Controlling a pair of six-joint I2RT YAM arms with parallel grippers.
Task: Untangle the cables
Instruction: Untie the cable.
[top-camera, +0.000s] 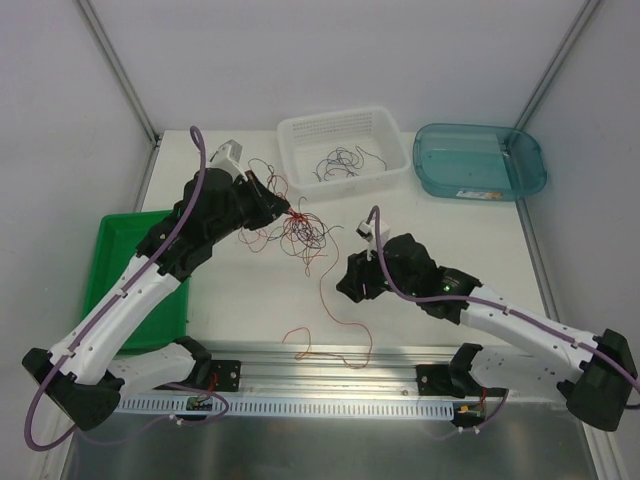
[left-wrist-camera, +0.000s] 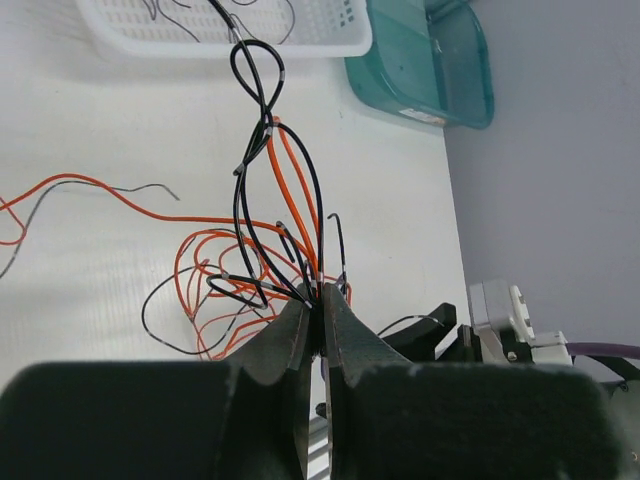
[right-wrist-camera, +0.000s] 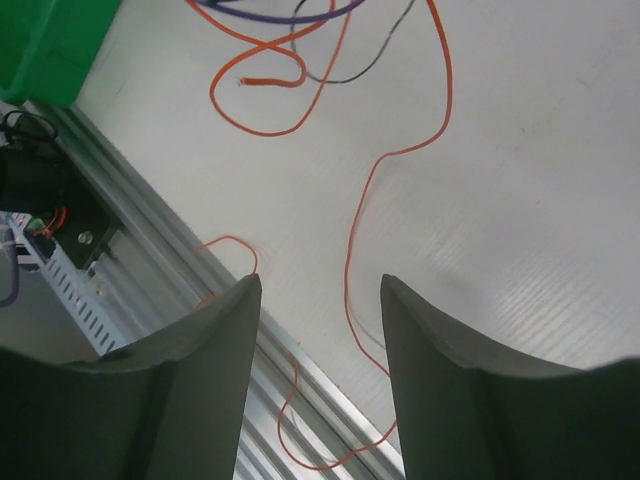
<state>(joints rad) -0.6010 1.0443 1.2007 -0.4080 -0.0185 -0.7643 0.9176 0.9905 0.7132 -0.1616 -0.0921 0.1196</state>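
Observation:
The cables (top-camera: 300, 230) are a loose tangle of thin orange, red and black wires at the table's centre. My left gripper (top-camera: 285, 208) is shut on a bunch of them. In the left wrist view several black and orange cables (left-wrist-camera: 285, 195) fan up out of the closed left gripper (left-wrist-camera: 320, 295). One long orange strand (top-camera: 330, 300) trails from the tangle down onto the front rail. My right gripper (top-camera: 352, 285) stands just right of that strand. In the right wrist view the right gripper (right-wrist-camera: 318, 285) is open above the orange strand (right-wrist-camera: 352, 255), holding nothing.
A white basket (top-camera: 300, 135) at the back holds several loose wires. A teal tub (top-camera: 480, 165) sits at the back right, and a green tray (top-camera: 105, 260) lies under the left arm. An aluminium rail (top-camera: 330, 365) runs along the near edge.

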